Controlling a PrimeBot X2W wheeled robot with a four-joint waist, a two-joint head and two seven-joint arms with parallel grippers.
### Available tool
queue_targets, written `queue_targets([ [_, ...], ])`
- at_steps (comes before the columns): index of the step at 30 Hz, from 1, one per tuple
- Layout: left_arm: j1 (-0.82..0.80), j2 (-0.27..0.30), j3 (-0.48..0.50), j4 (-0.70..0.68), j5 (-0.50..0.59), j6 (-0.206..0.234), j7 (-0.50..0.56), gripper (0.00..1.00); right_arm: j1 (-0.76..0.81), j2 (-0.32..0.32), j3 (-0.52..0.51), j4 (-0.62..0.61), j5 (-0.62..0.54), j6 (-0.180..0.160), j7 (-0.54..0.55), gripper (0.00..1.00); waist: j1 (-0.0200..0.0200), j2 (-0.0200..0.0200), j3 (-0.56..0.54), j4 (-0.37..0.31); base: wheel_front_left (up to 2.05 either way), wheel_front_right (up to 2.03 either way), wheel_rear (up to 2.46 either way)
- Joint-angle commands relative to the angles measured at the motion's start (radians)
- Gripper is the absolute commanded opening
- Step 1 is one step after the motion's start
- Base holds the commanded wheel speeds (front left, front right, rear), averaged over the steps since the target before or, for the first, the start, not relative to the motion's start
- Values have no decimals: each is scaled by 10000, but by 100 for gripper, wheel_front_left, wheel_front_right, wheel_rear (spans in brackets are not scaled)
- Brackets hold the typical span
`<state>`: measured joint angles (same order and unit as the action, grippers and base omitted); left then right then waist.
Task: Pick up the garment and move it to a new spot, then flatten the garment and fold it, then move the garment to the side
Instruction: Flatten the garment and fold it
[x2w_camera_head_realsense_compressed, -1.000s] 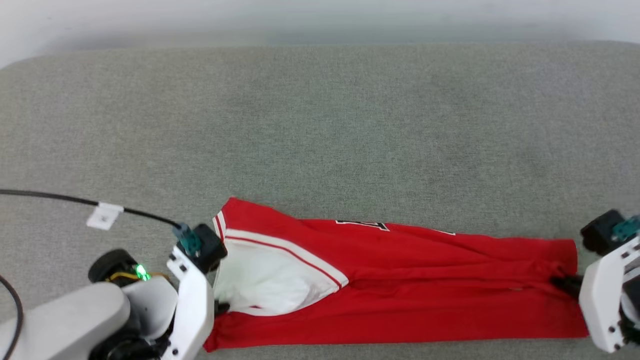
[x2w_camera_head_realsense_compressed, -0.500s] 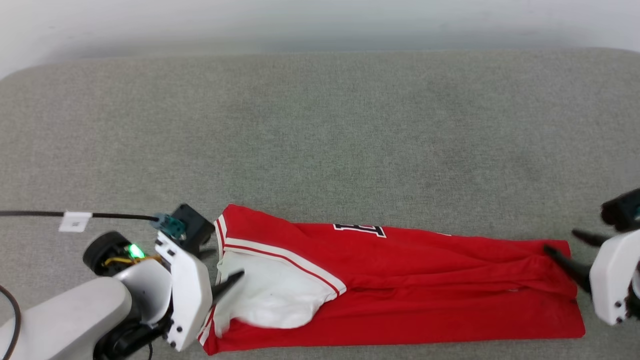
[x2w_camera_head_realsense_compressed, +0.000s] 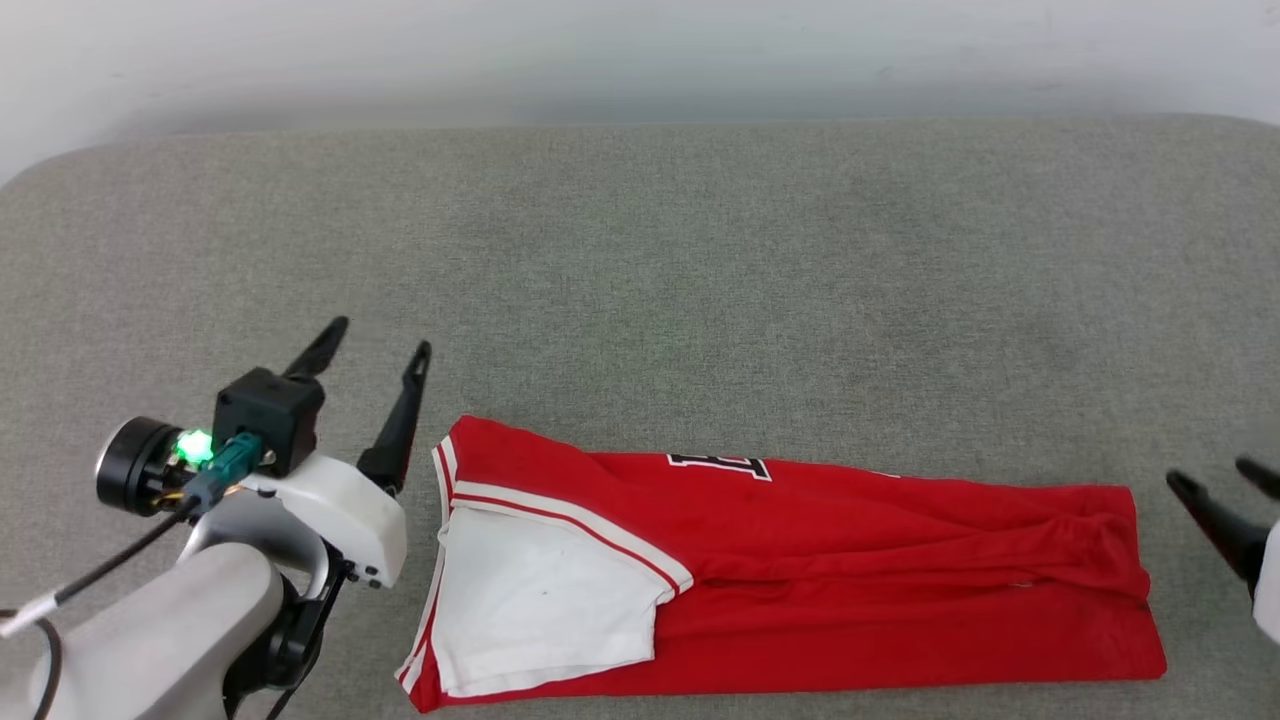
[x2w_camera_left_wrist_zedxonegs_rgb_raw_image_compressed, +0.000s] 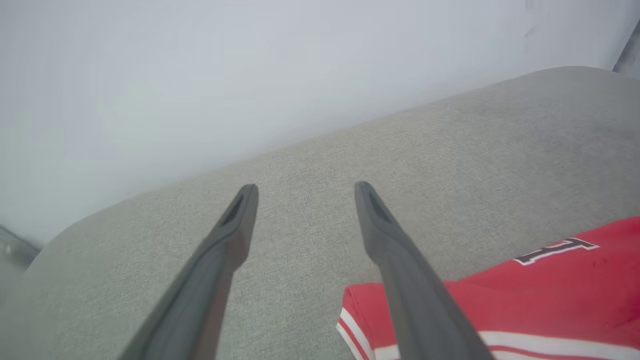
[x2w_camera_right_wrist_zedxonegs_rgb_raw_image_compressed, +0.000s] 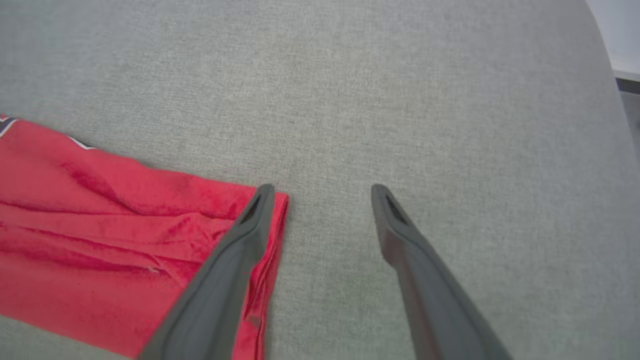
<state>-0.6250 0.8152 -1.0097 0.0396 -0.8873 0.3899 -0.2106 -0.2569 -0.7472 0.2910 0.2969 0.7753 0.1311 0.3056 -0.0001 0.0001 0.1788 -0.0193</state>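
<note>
Red T-shirt (x2w_camera_head_realsense_compressed: 850, 570), white sleeve on top, lies folded into a long strip on grey upholstered surface (x2w_camera_head_realsense_compressed: 700, 280). Left gripper (x2w_camera_head_realsense_compressed: 382, 335) just beside its sleeve end, fingers spread wide, empty. Right gripper (x2w_camera_head_realsense_compressed: 1210, 471) beside its hem end, fingers wide apart, holding nothing.

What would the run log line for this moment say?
garment: folded lengthwise, lying free | left gripper: open, empty | right gripper: open, empty
</note>
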Motion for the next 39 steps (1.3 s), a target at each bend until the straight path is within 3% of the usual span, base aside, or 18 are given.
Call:
queue_targets([
  [1,157,-74,143,48,108,193,-155,100,234,83,-44,71,37,-8,66,100,1,-1,7,12,0,0,0],
  [6,986,-561,1131,99,459,1227,-539,100,785,565,-158,153,483,-8,506,100,1,-1,87,80,0,0,0],
  [11,2099,-1251,2708,-220,1755,1898,-549,100,1108,1187,-110,313,1184,-7,879,100,1,-1,192,192,0,0,0],
  [19,3909,-2483,4726,-402,3861,1687,-554,100,1663,1904,1085,416,2013,10,1809,100,1,-1,270,451,0,0,0],
  [26,5241,-3739,6154,-599,5247,1303,-555,100,1554,2184,1871,456,2348,56,1748,100,1,-1,203,568,0,0,0],
  [27,5407,-3925,6318,-629,5399,1208,-554,100,1491,2155,1863,490,2376,56,1681,32,1,-1,176,575,0,0,0],
  [28,5582,-4113,6495,-660,5565,1136,-554,100,1433,2107,1886,505,2390,56,1637,0,1,-1,147,583,0,0,0],
  [39,6782,-5532,7657,-923,7000,-22,-555,100,934,442,880,886,2380,-16,980,0,1,-1,-270,658,0,0,0],
])
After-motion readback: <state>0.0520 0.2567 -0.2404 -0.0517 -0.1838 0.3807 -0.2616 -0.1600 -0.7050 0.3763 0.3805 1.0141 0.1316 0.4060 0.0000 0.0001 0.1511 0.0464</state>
